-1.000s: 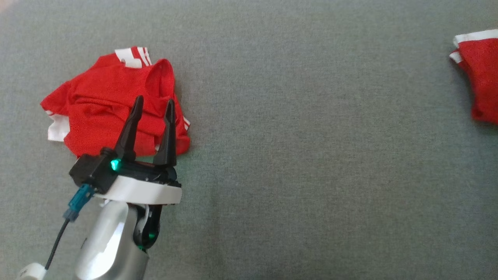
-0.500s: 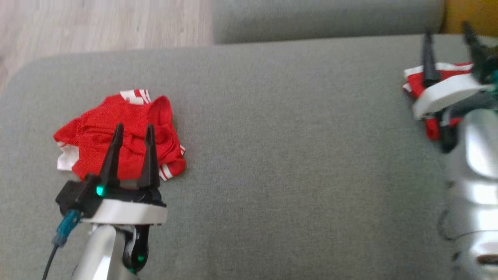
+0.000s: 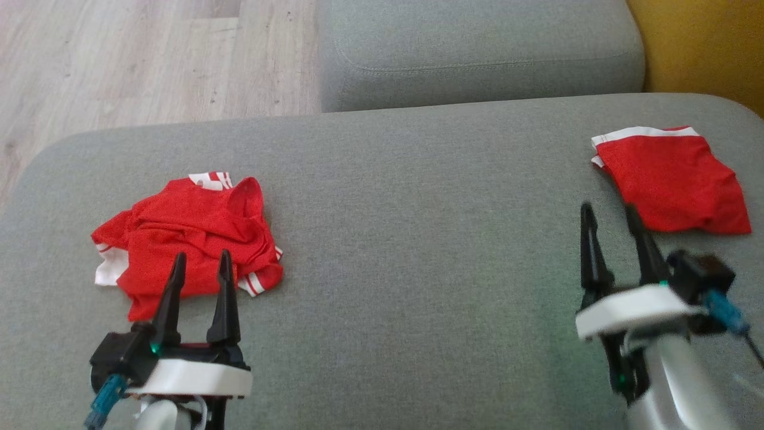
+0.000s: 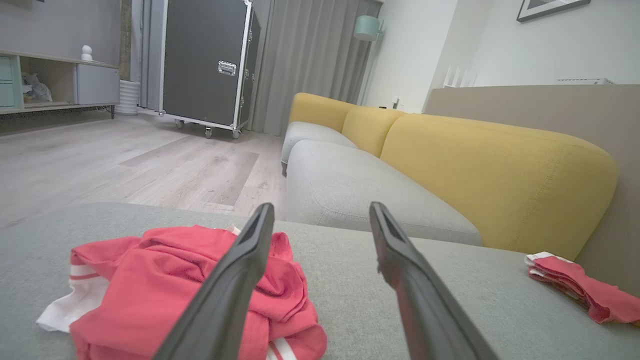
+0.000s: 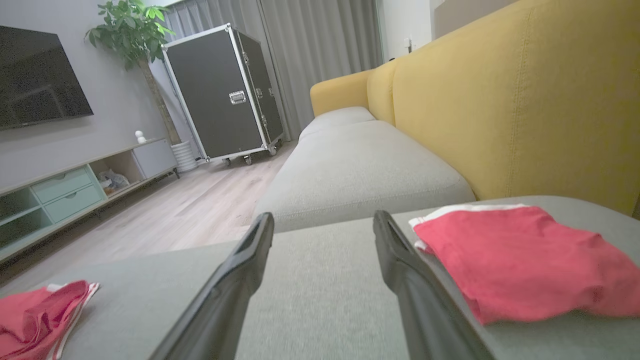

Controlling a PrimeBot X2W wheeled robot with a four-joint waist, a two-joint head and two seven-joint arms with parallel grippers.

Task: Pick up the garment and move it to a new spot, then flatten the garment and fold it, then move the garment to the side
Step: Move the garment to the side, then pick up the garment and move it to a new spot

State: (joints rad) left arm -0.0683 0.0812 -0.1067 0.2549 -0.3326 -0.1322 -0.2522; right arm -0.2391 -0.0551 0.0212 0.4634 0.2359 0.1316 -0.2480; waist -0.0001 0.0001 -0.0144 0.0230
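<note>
Because it lies bunched in loose folds on the left of the grey seat cushion, the crumpled garment looks light, limp and thin: red jersey cloth with white striped trim. It would likely drape and slide when lifted, so a raised ridge on top of the heap, or the thicker white hem, seems the surest place to pinch. The left gripper points at its near edge, fingers spread and empty. The right gripper, also spread and holding nothing, sits near a second red garment, folded flat on the cushion's right. The woven cushion looks matte and grippy. Beyond lie a yellow backrest, pale wood floor and a black wheeled case.
</note>
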